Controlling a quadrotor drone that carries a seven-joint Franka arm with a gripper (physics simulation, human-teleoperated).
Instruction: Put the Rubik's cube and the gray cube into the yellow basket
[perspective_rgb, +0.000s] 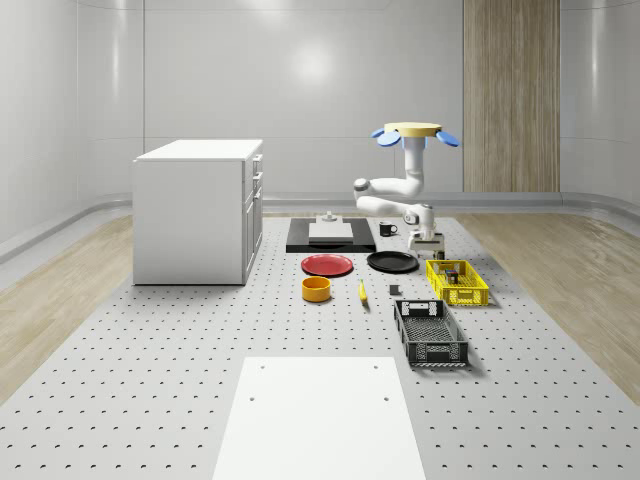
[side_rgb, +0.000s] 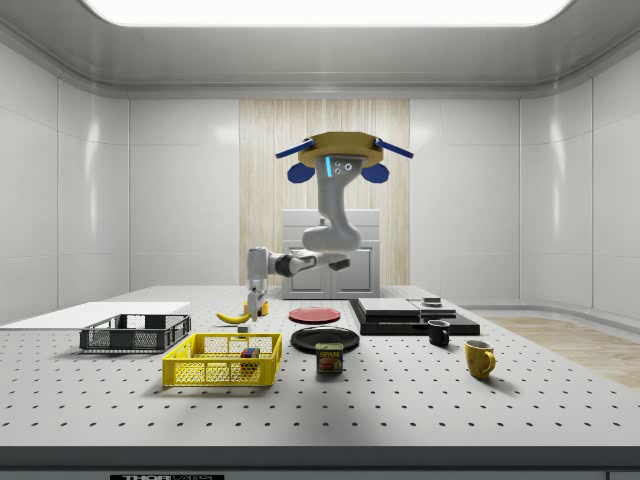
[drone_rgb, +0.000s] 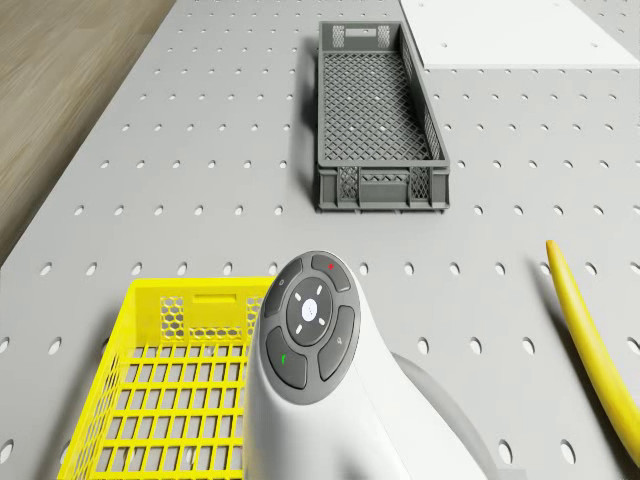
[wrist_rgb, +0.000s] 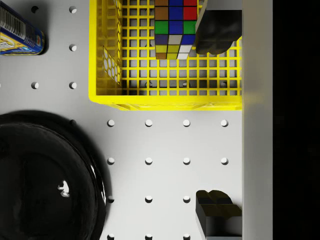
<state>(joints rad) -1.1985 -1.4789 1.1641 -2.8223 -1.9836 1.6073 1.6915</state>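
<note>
**Desk:** What is in the shot, biggest first?

**Photographer:** A grey perforated bench (perspective_rgb: 150, 380) spans the room. The blue-rotored drone (perspective_rgb: 417, 131) hovers above it, behind the far end of the yellow mesh basket (perspective_rgb: 465, 298) in the whole-scene view. Its white jointed arm (perspective_rgb: 385, 198) hangs down towards that end.

**Desk:** And the task's things?

**Photographer:** The multicoloured Rubik's cube (wrist_rgb: 173, 27) already sits on the basket floor, inside the end nearest the round black plate (wrist_rgb: 45, 175). I cannot pick out the gray cube anywhere.

**Desk:** The end effector?

**Photographer:** The end effector (wrist_rgb: 216, 121) hangs low over the basket's long side wall facing the banana. Its dark fingers (wrist_rgb: 215, 32) are spread wide, and I see nothing gripped between them. One fingertip reaches over the mesh just beside the Rubik's cube; the other is over bare bench outside the wall.

**Desk:** What does the next move hinge on?

**Photographer:** In my judgement, direction. The basket's long axis runs away from the end effector towards the black crate (drone_rgb: 380, 120), so the Rubik's cube is done and the gray cube must be sought elsewhere.
</note>
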